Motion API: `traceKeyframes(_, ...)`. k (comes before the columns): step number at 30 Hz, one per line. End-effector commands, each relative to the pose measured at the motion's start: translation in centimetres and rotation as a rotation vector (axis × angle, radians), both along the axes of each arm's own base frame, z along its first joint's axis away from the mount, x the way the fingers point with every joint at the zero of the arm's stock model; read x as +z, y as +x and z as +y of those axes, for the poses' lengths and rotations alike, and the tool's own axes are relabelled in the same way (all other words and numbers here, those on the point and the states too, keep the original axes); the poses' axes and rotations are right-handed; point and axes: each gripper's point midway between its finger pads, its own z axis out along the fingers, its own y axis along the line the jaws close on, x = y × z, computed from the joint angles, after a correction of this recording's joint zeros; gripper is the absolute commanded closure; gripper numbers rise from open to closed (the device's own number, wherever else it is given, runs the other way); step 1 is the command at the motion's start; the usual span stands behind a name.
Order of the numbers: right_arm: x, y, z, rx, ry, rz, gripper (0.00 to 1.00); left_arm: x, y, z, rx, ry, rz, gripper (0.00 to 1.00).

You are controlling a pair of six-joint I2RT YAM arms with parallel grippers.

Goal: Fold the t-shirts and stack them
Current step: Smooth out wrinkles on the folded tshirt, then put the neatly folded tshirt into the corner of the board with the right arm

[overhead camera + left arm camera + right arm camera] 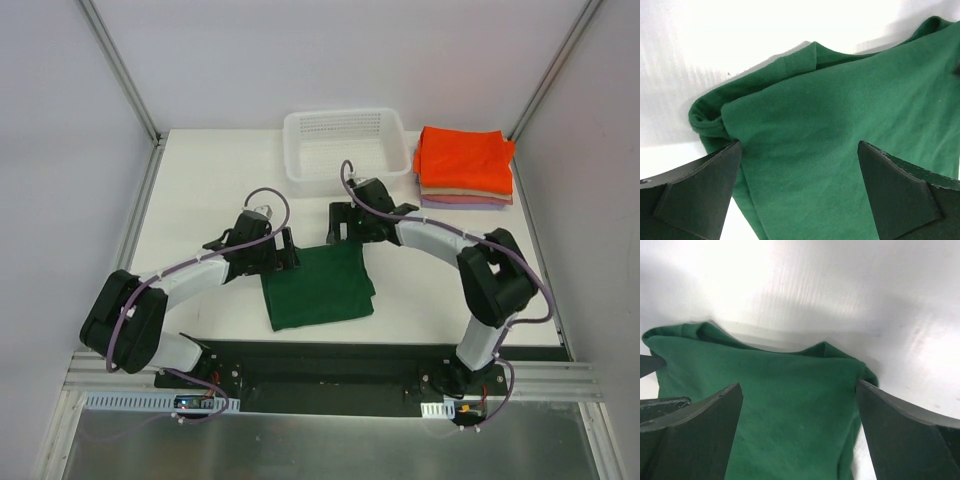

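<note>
Green shirt [318, 287] lies folded on the table [200, 180]; left gripper [799, 145] and right gripper [797, 386] stand wide open above its far edge, empty.

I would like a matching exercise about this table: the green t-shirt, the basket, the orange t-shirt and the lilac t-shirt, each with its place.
Things:
1 green t-shirt
2 basket
3 orange t-shirt
4 lilac t-shirt

Places:
a top of the stack
b far edge, left of the stack
c lying alone in the middle
d bottom of the stack

Pairs: 1-c, 2-b, 3-a, 4-d
</note>
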Motion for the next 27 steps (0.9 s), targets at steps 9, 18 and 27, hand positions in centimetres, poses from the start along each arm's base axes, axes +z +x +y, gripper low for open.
traceKeyframes(9,6.1,-4.7,-6.8,-0.106,-0.044,-0.121,0.04,7.4,-0.8,4.7,0.192,0.036,-0.209,0.01)
traceKeyframes(18,1.0,-7.3,-5.1,-0.041,-0.183,0.038,0.02,7.8,-2.6,7.7,0.301,0.068,-0.254,0.01)
traceKeyframes(27,-2.7,-8.0,-3.2,0.006,-0.257,0.118,0.13,7.4,-2.7,8.3,0.316,0.097,-0.248,0.01)
